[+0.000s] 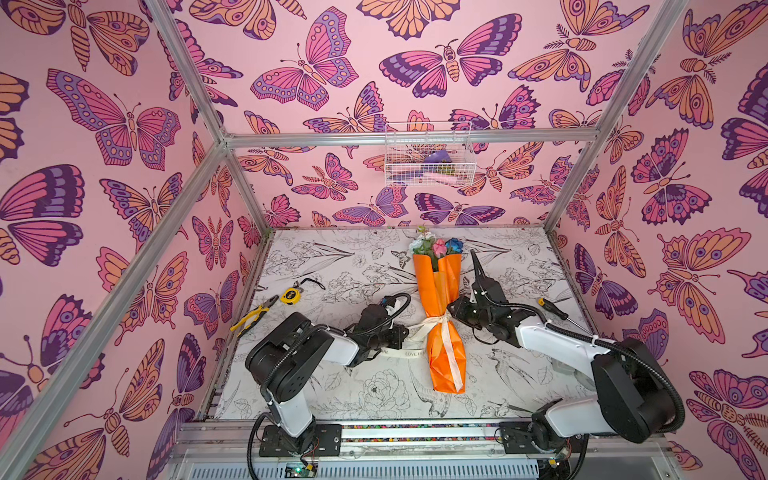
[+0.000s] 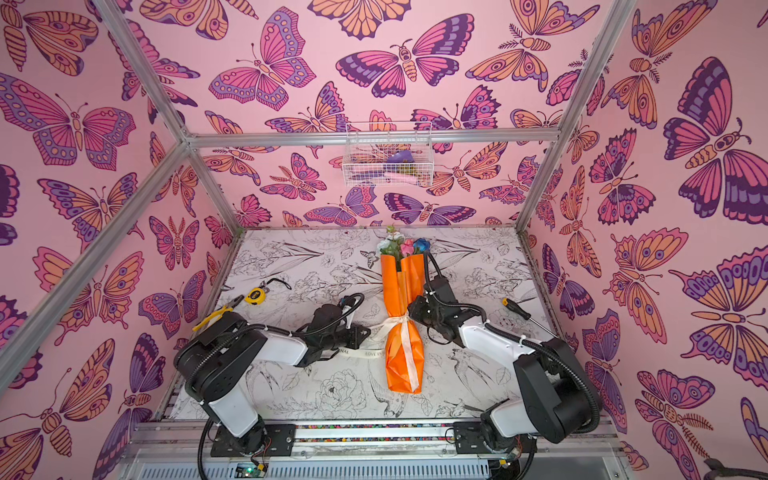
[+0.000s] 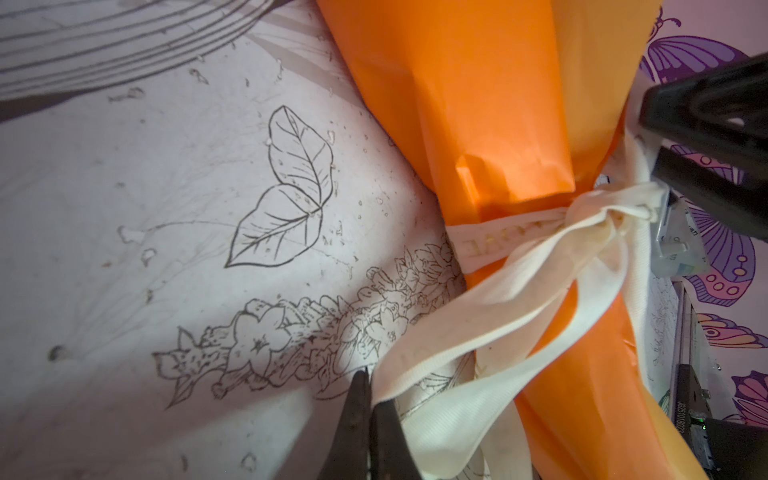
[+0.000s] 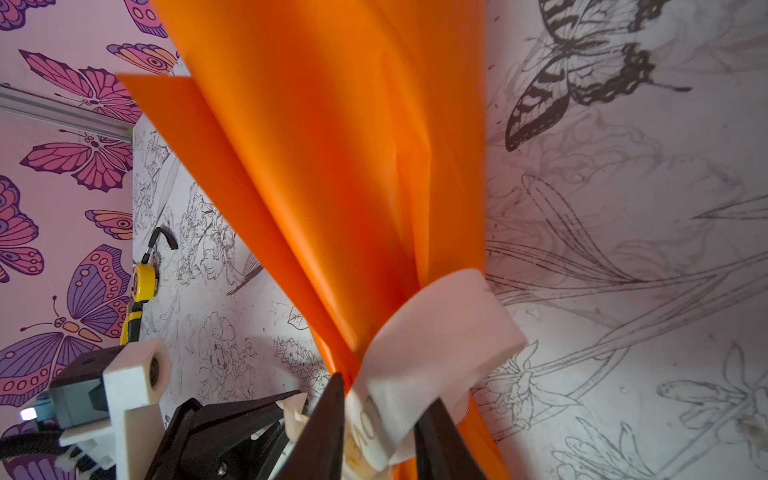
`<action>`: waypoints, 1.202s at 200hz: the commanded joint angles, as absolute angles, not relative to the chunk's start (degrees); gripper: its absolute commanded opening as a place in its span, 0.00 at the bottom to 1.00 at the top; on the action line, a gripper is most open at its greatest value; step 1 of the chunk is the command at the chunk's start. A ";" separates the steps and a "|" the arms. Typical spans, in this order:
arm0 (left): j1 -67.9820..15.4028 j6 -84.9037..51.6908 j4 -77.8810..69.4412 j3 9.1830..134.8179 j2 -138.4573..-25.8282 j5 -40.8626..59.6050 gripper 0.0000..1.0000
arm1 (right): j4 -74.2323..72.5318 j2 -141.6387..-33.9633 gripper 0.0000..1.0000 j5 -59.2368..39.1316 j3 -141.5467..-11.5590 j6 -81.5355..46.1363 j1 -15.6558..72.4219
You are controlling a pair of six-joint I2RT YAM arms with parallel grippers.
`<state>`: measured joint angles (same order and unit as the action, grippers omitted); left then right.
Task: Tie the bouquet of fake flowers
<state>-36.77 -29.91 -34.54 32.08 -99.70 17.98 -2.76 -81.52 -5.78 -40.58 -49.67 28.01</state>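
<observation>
Bouquet: the bouquet of fake flowers (image 1: pixel 439 299) lies lengthwise mid-table (image 1: pixel 332 270) in both top views, blooms toward the back wall, its orange wrap cinched at the waist by a cream ribbon (image 1: pixel 443 323).
Left gripper: the left gripper (image 3: pixel 371 392) has its jaws pressed fully together, pinching one ribbon tail just beside the wrap.
Right gripper: the right gripper (image 4: pixel 384 399) has its jaws narrowly parted, around a ribbon loop not yet clamped, hard against the wrap's other side.
Knot: it sits between the two grippers, with a loose tail trailing over the paper.

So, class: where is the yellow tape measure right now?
In both top views, the tape measure lies on the table's left, just beyond the pliers.
</observation>
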 commanded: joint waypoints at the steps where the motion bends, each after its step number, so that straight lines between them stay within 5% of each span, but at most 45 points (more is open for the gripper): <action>1: -37.05 -28.56 -33.24 32.76 -98.81 17.66 0.00 | -2.76 -80.90 0.25 -4.32 -42.71 -48.27 28.52; 48: -37.18 -28.56 -33.24 33.05 -99.19 17.84 0.00 | -3.81 -83.05 0.21 -4.53 -43.95 -47.85 28.52; 87: -37.23 -28.70 -33.22 32.78 -98.70 17.27 0.00 | -3.11 -81.62 0.00 -4.77 -43.53 -46.65 28.70; 185: -37.32 -24.92 -18.63 34.11 -94.14 9.88 0.00 | 8.81 -71.18 0.00 7.06 -34.78 -45.62 28.83; 240: -39.22 -21.00 -18.46 36.52 -95.04 11.33 0.00 | 1.63 -74.23 0.00 1.38 -35.81 -45.16 29.02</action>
